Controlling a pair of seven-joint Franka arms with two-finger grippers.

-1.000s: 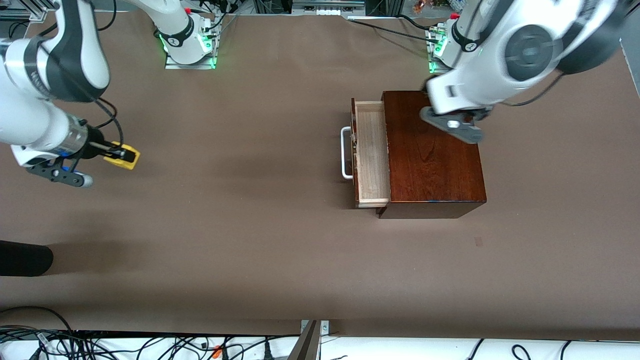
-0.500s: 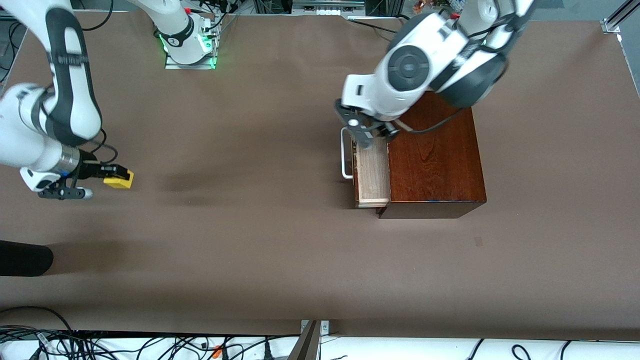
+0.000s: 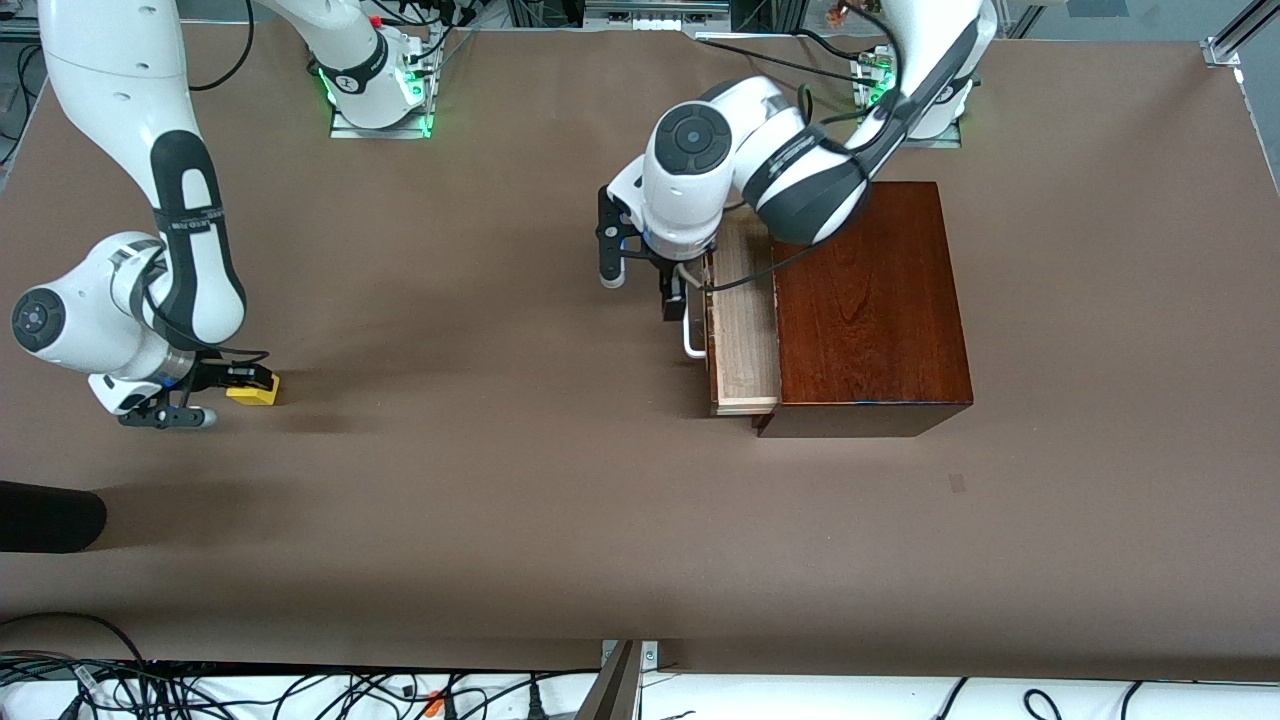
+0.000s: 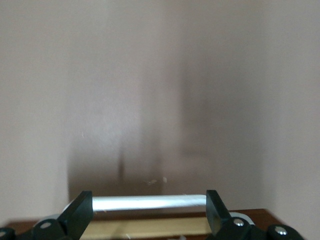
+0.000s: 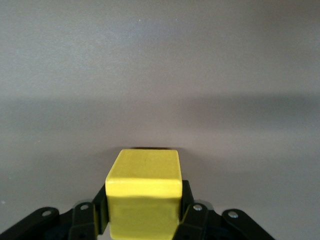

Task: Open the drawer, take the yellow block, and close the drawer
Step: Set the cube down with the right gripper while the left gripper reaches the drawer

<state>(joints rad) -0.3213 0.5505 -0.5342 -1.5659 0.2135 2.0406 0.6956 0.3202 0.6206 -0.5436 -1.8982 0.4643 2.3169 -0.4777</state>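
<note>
Yellow block [image 3: 253, 390] sat clamped in the right tool [image 3: 235, 385] low over the worktop [image 3: 500, 480]. Left tool [image 3: 640, 280], fingers wide, straddled the open drawer's [image 3: 745, 320] handle [image 3: 690, 330]; a skewed push risked jamming.

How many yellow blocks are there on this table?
1. The yellow block sits pinched in the right gripper at the right arm's end of the table. The open drawer shows none, though part is hidden.

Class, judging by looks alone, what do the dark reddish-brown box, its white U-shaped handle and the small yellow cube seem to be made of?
Dark reddish-brown box: apparently varnished wood, with visible grain and sheen. White U-shaped handle: smooth and glossy, possibly painted metal or plastic. Small yellow cube: matte, plain faces, painted wood or plastic; unclear which.
</note>
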